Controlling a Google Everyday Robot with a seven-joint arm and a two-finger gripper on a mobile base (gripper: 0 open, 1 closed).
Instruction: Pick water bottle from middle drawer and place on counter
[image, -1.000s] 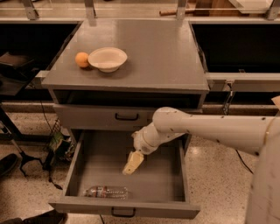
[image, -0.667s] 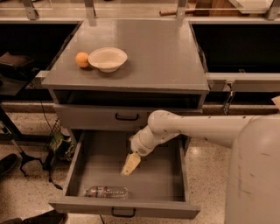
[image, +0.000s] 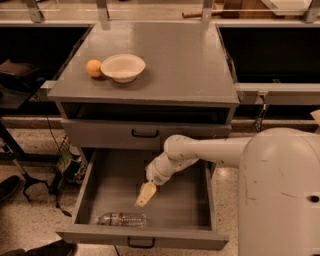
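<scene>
A small clear plastic water bottle (image: 121, 219) with a reddish label lies on its side in the open gray metal middle drawer (image: 186, 202), along the front wall. The tan gripper (image: 145, 194) hangs just above it, not touching; its opening cannot be told. A white bowl (image: 123, 67) and an orange (image: 93, 68) sit on the gray counter (image: 185, 60).

Speckled terrazzo floor (image: 35, 222), dim light.

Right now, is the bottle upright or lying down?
Lying down: the bottle stretches along the drawer floor by the front wall. The claw hangs over the drawer, clear of it.
</scene>
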